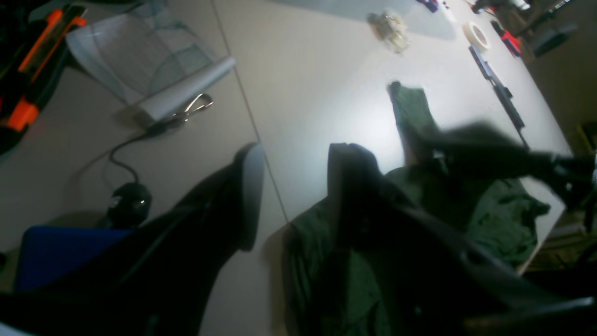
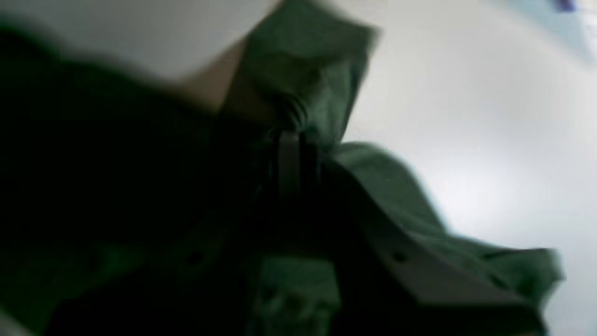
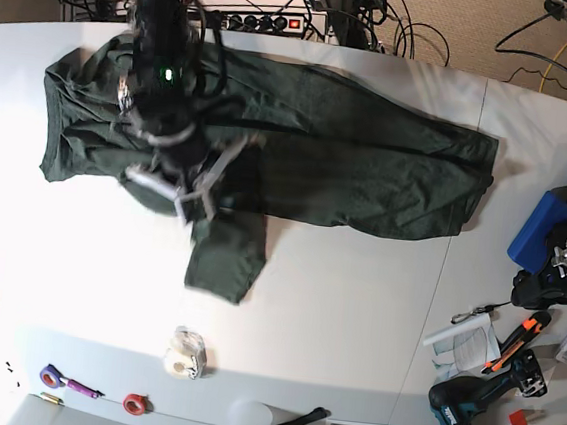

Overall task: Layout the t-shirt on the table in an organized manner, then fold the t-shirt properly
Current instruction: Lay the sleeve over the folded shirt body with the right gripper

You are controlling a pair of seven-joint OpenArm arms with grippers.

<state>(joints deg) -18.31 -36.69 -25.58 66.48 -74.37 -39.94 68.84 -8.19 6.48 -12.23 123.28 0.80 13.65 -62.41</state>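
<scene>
Right jaws pinching the shirt's sleeve

The shirt point(image 3: 348, 169) lies spread along the desk's point(image 3: 353, 320) far edge; right gripper point(image 3: 180, 188) clamps bunched cloth, left gripper point(image 1: 291, 196) hangs spread, empty.

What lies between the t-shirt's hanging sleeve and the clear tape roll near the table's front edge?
Only bare table. In the base view nothing sits between the t-shirt sleeve and the tape roll.

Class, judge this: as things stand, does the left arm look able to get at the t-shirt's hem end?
Probably yes: the hem end of the t-shirt lies flat on open table nearest that arm, nothing covering it.
</scene>
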